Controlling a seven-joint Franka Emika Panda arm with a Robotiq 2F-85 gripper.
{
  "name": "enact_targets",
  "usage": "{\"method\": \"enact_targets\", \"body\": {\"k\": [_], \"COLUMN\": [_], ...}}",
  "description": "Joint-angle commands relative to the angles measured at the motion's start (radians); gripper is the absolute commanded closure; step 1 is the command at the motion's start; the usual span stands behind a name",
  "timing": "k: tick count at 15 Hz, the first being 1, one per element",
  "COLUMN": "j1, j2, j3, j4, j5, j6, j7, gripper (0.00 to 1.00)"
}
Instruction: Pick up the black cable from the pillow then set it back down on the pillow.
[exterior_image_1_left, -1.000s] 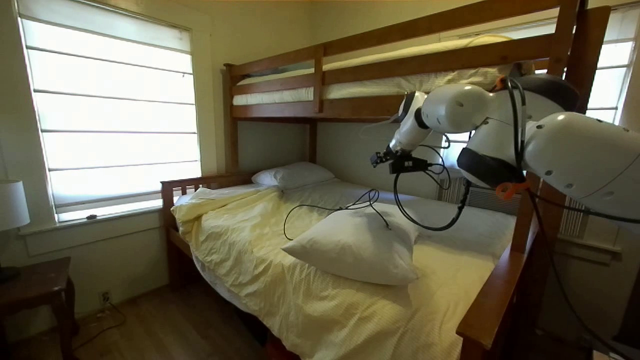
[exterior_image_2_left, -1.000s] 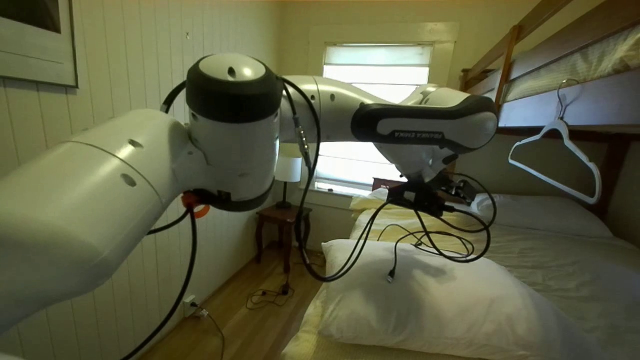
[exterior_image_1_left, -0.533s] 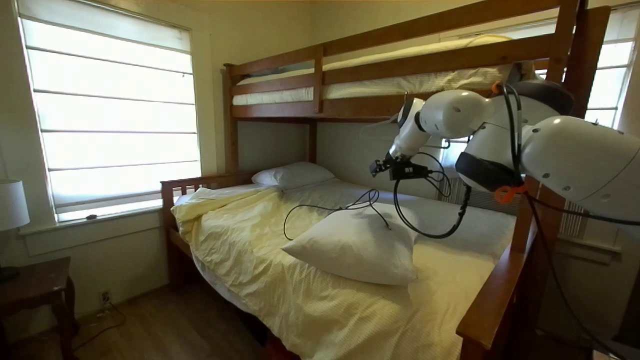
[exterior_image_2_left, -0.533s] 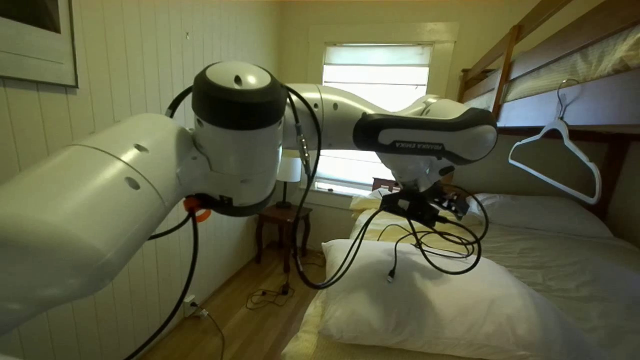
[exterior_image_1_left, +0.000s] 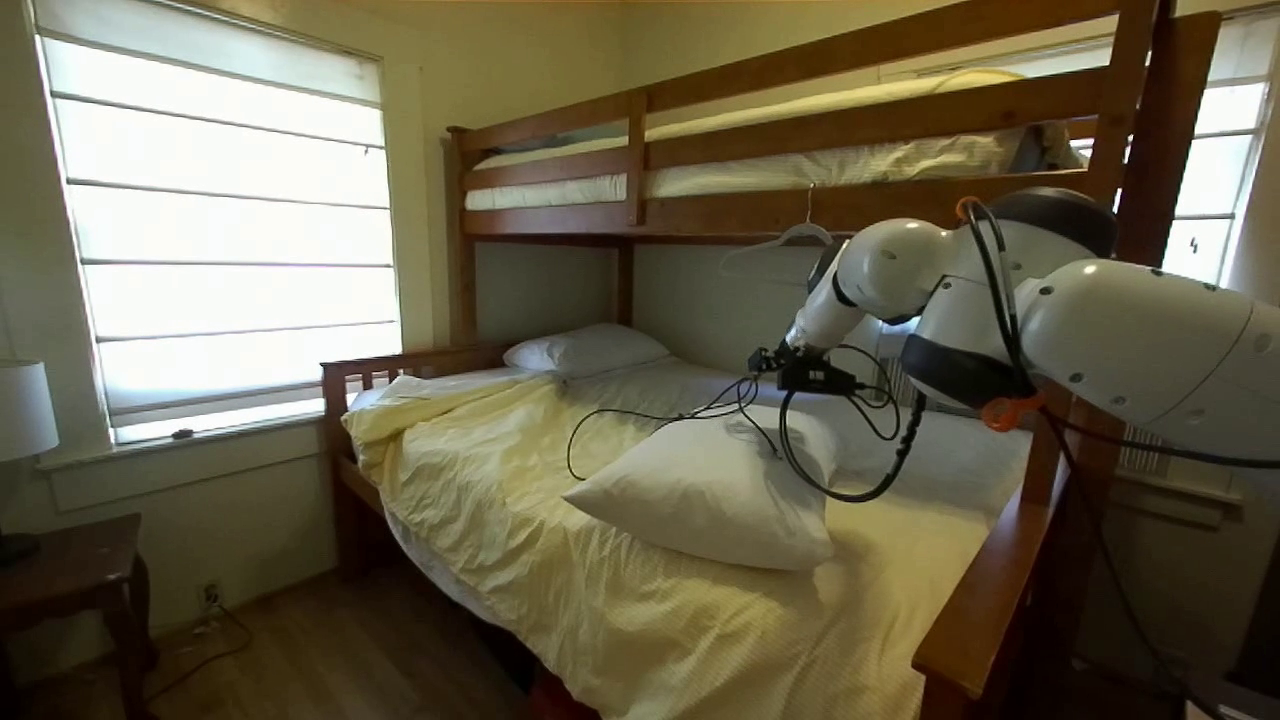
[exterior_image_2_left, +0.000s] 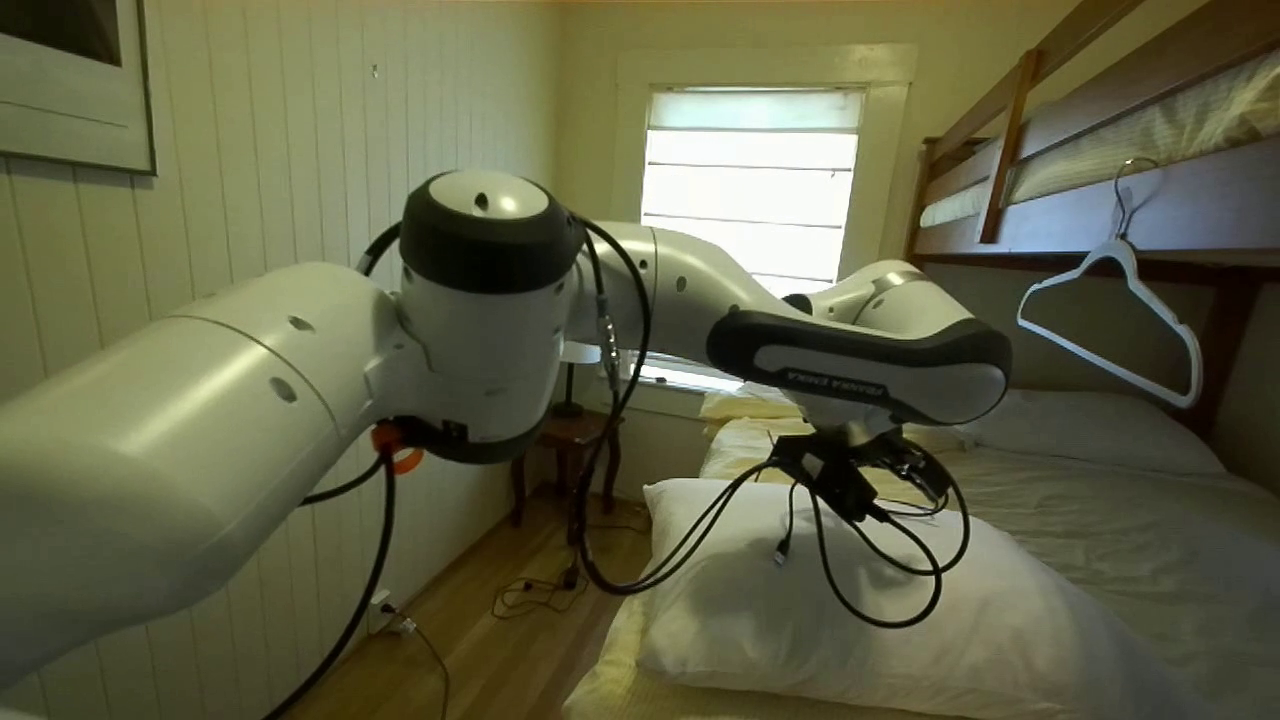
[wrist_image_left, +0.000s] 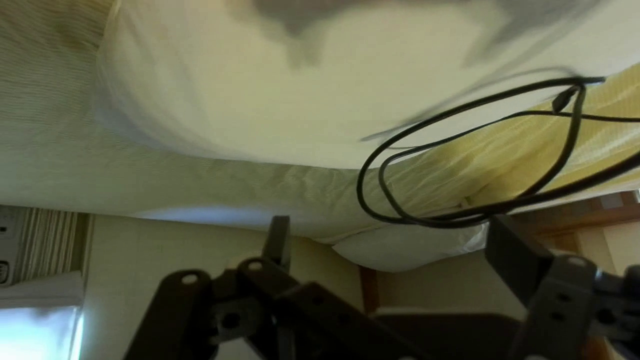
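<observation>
The black cable (exterior_image_1_left: 685, 416) lies in loops over the far side of the cream-white pillow (exterior_image_1_left: 710, 490) and the yellow bedding. In an exterior view its plug end (exterior_image_2_left: 782, 550) rests on the pillow (exterior_image_2_left: 760, 630). My gripper (exterior_image_1_left: 757, 362) is just above the raised cable loops at the pillow's far edge. In the wrist view the gripper (wrist_image_left: 397, 245) is open, with nothing held between its fingers. The cable loops (wrist_image_left: 450, 223) show beyond the fingertips, nearer the right one; I cannot tell whether they touch it. The pillow (wrist_image_left: 280, 110) fills the top of that view.
A grey-white pillow (exterior_image_1_left: 605, 350) lies at the bed's far end. The upper bunk's rail (exterior_image_1_left: 880, 120) runs above the arm, with a white hanger (exterior_image_2_left: 1120, 255) hanging from it. The arm's own thick cables (exterior_image_2_left: 885, 625) dangle over the pillow. The wooden bed end (exterior_image_1_left: 980, 610) stands nearby.
My arm and gripper have come down toward the cable loops. The arm's hanging cables have sunk lower over the pillow. The black cable and the pillow have not visibly moved.
</observation>
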Motion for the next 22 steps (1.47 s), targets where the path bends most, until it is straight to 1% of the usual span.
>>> {"method": "enact_targets", "body": {"k": [1,2,4,5,6,9,10,11,15,16,18,19,20,21,22], "j1": [0.048,0.055,0.095,0.091,0.049,0.067,0.051,0.038,-0.045,-0.065,-0.068,-0.063,-0.063,-0.074,-0.066], "j2": [-0.024,-0.030,-0.032,-0.028,-0.020,-0.020,-0.042,-0.061,-0.096,-0.102,-0.123,-0.187,-0.104,-0.097,-0.097], "j3": [-0.034,-0.037,-0.057,-0.064,-0.039,-0.051,-0.022,0.000,0.053,0.062,0.064,0.136,0.039,0.039,0.030], "j4": [-0.070,-0.081,-0.153,-0.135,-0.079,-0.105,-0.103,-0.095,-0.001,0.019,-0.013,-0.044,0.017,0.067,0.065], "j5": [0.046,0.050,0.046,0.032,0.032,0.032,0.031,0.045,0.051,0.049,0.074,-0.025,0.044,0.029,0.040], "j6": [-0.019,-0.019,-0.034,-0.022,-0.011,-0.011,0.061,0.108,0.290,0.333,0.345,0.229,0.242,0.202,0.150], "j7": [0.023,0.023,0.020,0.020,0.000,0.000,0.032,0.019,0.012,0.039,0.026,0.020,0.031,0.024,0.000], "gripper": [0.00,0.00,0.00,0.00,0.00,0.00,0.00,0.00,0.00,0.00,0.00,0.00,0.00,0.00,0.00]}}
